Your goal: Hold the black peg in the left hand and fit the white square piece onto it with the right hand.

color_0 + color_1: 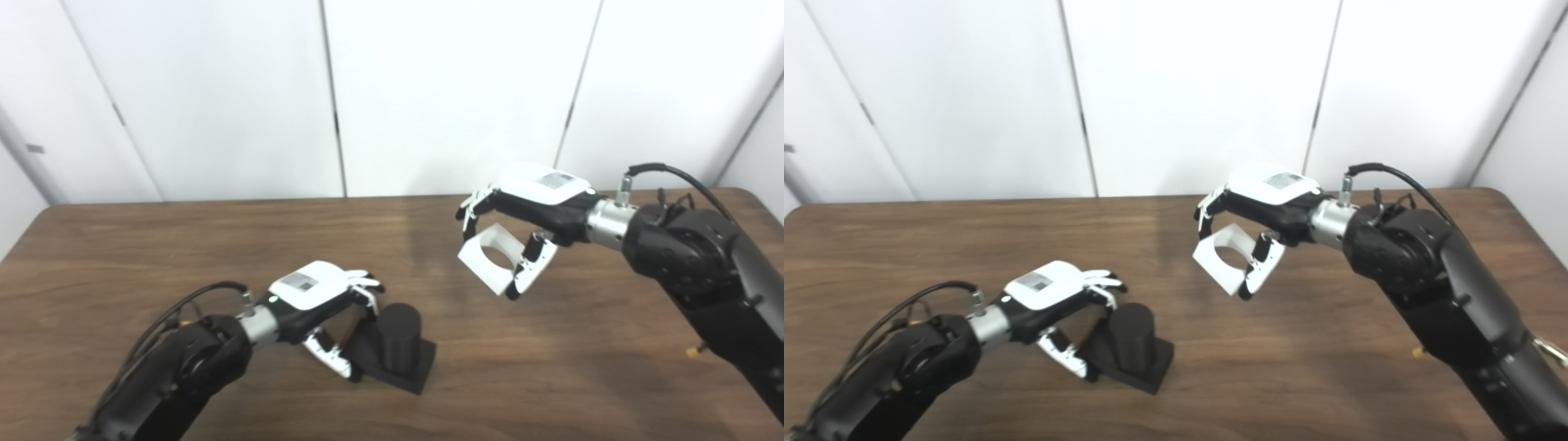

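Left hand (318,300), low over the wooden table (184,257): fingers curled and closed around the near side of the black peg (398,334), thumb (334,358) at the square base, upper fingers (367,288) at the top of the upright cylinder. Peg standing upright, base flat on the table, just ahead of the palm.

Right hand (527,214), raised clear of the table: fingers and thumb pinching the white square piece (490,257) from opposite edges, fingertips (468,217) on the far edge, thumb (530,266) on the near edge. Piece hanging below the palm, tilted, round central hole facing toward the camera and visible in both views. Held well apart from the peg, up and to the side of the left hand, with bare wood between.

White cover plate on the back of each hand, each bearing a small grey square label; printing too blurred to read. Black cable (674,174) looping up from the right wrist; a similar cable behind the left wrist.
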Controlling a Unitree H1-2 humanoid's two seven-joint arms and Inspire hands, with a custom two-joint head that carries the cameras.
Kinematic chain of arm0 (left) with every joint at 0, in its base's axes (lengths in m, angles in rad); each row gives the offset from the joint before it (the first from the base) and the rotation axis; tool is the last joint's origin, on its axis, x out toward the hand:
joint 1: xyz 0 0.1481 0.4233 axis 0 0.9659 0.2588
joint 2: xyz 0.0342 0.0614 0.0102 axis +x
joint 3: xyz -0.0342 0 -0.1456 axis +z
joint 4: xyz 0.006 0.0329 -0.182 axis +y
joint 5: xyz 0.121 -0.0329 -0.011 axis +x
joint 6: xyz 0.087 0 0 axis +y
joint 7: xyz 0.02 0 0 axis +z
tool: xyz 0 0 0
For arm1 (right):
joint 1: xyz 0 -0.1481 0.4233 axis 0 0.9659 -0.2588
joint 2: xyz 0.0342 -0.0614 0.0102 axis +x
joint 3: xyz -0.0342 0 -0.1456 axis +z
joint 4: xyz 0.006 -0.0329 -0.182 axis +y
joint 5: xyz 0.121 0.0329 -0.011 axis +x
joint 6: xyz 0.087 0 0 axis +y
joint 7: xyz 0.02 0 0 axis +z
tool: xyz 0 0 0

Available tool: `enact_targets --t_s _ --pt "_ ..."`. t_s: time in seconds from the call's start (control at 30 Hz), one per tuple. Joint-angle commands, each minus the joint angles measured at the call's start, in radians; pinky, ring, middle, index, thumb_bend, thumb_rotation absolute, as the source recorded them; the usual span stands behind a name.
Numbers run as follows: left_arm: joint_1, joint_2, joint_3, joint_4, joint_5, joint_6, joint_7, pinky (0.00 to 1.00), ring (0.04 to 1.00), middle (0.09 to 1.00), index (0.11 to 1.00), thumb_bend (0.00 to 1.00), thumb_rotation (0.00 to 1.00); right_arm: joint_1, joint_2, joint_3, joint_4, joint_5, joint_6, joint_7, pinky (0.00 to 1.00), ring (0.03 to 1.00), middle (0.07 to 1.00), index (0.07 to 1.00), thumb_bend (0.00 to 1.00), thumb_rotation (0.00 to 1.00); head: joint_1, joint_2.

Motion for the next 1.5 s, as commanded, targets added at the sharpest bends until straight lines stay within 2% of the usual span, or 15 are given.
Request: enact_targets --t_s 0.0,0.07,0.2,0.33,0.5,0.73,0.97,1.47 --pt "0.016 -0.025 -0.048 0.037 0.058 0.031 -0.064 0.77 0.94 0.906 0.49 0.52 0.07 -0.056 -0.003 -0.02 -0.04 0.016 -0.007 -0.002 0.8 0.863 0.803 0.478 0.52 0.13 0.001 0.003" --pt "0.016 -0.029 -0.048 0.037 0.057 0.036 -0.068 0.77 0.937 0.907 0.49 0.52 0.07 -0.056 0.007 -0.017 -0.053 0.022 -0.002 0.008 0.78 0.86 0.803 0.478 0.52 0.13 0.004 -0.003" --pt "0.014 -0.031 -0.049 0.026 0.057 0.052 -0.081 0.78 0.946 0.913 0.49 0.52 0.07 -0.053 0.024 -0.015 -0.066 0.048 -0.006 0.017 0.77 0.86 0.805 0.478 0.52 0.13 0.009 0.019" --pt "0.014 -0.031 -0.049 0.022 0.058 0.05 -0.082 0.77 0.943 0.917 0.49 0.52 0.07 -0.052 0.039 -0.014 -0.075 0.056 -0.001 0.028 0.76 0.862 0.807 0.478 0.52 0.13 0.008 0.018" --pt "0.018 -0.039 -0.045 0.027 0.052 0.05 -0.075 0.78 0.941 0.91 0.49 0.52 0.07 -0.054 0.044 -0.003 -0.084 0.05 -0.018 0.035 0.76 0.854 0.8 0.478 0.52 0.13 0.045 0.011" --pt "0.023 -0.05 -0.051 0.034 0.07 0.061 -0.074 0.78 0.953 0.916 0.489 0.52 0.07 -0.056 0.055 0.008 -0.074 0.068 -0.04 0.03 0.79 0.849 0.799 0.478 0.52 0.13 0.041 0.012" --pt "0.016 -0.052 -0.043 0.03 0.068 0.06 -0.069 0.78 0.944 0.915 0.49 0.52 0.07 -0.064 0.067 0.007 -0.074 0.069 -0.035 0.036 0.79 0.855 0.801 0.478 0.52 0.14 0.041 0.027" --pt "0.031 -0.063 -0.046 0.005 0.069 0.083 -0.074 0.79 0.95 0.915 0.49 0.52 0.07 -0.088 0.085 0.012 -0.044 0.077 -0.036 0.033 0.79 0.862 0.804 0.478 0.52 0.13 0.039 0.033"
